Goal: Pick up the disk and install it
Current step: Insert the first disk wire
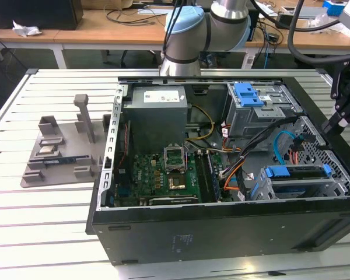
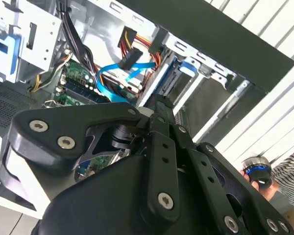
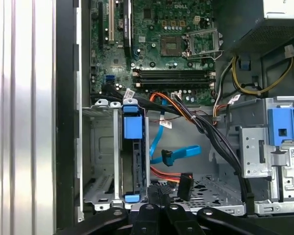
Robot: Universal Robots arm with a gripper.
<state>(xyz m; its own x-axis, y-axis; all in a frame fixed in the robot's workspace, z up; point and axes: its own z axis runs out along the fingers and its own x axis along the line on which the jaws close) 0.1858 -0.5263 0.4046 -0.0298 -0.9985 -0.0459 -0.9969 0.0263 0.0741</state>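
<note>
The disk (image 3: pixel 133 147) stands on edge in the drive cage near the case's front, with its blue carrier bracket at both ends. In the exterior view the disk (image 1: pixel 296 175) sits in that cage at the case's lower right corner. My gripper (image 1: pixel 331 123) hangs above the case's right wall, apart from the disk. In the first wrist view my gripper (image 3: pixel 159 195) has its dark fingers pressed together with nothing between them, a little to one side of the disk's bracket. The second wrist view has the gripper (image 2: pixel 159 105) over the open case.
The black case (image 1: pixel 221 233) lies open on a slatted white table. Inside are a grey power supply (image 1: pixel 157 114), the motherboard (image 1: pixel 169 172), an upper cage with a blue latch (image 1: pixel 249 95), and loose blue and orange cables (image 3: pixel 174 154). A grey fixture (image 1: pixel 58 149) stands at the left. A person's hand (image 2: pixel 259 178) holds a round object.
</note>
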